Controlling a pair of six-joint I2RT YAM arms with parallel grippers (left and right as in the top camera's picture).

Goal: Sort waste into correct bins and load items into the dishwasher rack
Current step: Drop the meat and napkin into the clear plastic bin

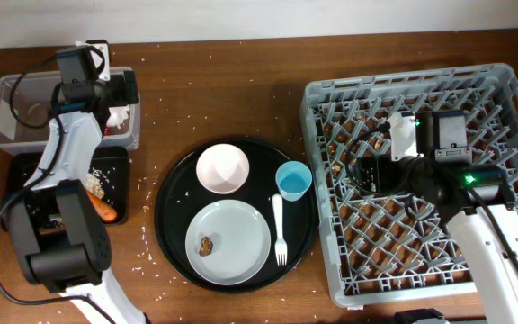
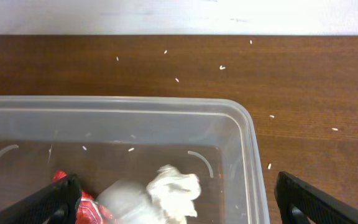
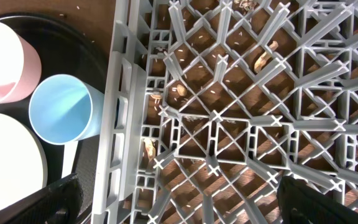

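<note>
Hovering wide over the clear tub (image 2: 247,143) at the overhead frame's upper left, the left gripper (image 2: 176,179) has the tissue (image 2: 169,196) and red wrapper (image 2: 86,208) binned beneath it, while the right gripper (image 3: 179,180) hangs wide above the rack (image 3: 229,93), likely poised for the unloaded cup (image 1: 292,180) and plate (image 1: 227,238) at centre

1. I see the clear tub (image 1: 25,112) holding a crumpled white tissue (image 2: 173,186) and a red wrapper (image 2: 84,210).
2. The orange carrot (image 1: 104,211) lies in the shallow black tray (image 1: 120,184).
3. The grey plate (image 1: 232,234), pink bowl (image 1: 222,167), upright blue cup (image 1: 293,181) and white fork (image 1: 279,232) sit between the bins and the grey rack (image 1: 326,261).
</note>
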